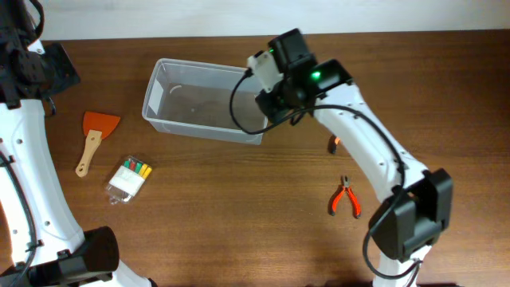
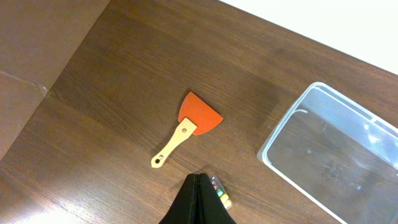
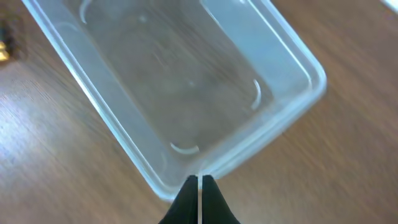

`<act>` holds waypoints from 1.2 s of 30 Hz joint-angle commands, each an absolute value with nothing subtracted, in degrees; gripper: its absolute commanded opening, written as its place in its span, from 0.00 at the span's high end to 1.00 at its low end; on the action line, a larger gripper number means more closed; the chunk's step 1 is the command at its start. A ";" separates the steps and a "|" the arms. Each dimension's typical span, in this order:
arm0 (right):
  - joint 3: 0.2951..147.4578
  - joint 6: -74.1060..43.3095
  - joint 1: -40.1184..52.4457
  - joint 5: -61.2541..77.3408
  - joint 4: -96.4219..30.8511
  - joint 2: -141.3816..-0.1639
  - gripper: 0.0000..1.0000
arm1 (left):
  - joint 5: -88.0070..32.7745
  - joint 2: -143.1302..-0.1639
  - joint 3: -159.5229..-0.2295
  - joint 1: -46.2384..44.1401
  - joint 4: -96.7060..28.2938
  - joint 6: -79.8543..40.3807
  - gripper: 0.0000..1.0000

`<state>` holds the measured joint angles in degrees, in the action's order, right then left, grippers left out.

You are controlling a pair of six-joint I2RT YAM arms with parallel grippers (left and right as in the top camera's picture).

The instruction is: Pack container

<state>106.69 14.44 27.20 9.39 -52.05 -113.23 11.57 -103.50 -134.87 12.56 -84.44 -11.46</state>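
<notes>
The clear plastic container (image 1: 171, 84) lies on the wooden table at the back middle, with nothing visible inside. It also shows in the left wrist view (image 2: 292, 134) and the right wrist view (image 3: 93, 87). My right gripper (image 1: 267, 112) is at the container's right end, its fingertips (image 3: 199, 180) closed above the rim there. My left gripper (image 2: 199, 183) is shut and empty, held high above the table's left side, with a small clear pack of coloured markers (image 2: 219, 191) in view.
An orange scraper with a wooden handle (image 1: 94, 137) lies at the left, also seen in the left wrist view (image 2: 193, 118). The marker pack (image 1: 130, 179) lies below it. Red-handled pliers (image 1: 344, 198) lie at the right. A small orange item (image 1: 335, 143) peeks from under the right arm.
</notes>
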 commanded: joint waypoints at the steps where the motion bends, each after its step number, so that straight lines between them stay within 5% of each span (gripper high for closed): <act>1: 108.18 16.12 28.56 9.91 -49.69 -113.93 0.96 | 11.40 -103.37 -135.37 12.64 -84.53 -12.16 0.98; 36: 107.96 17.56 24.25 5.10 -60.45 -122.32 0.96 | 11.40 -103.37 -135.37 12.64 -84.40 -12.19 0.98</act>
<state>107.48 16.99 25.69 6.22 -58.74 -122.65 11.40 -103.50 -134.87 12.56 -84.44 -11.64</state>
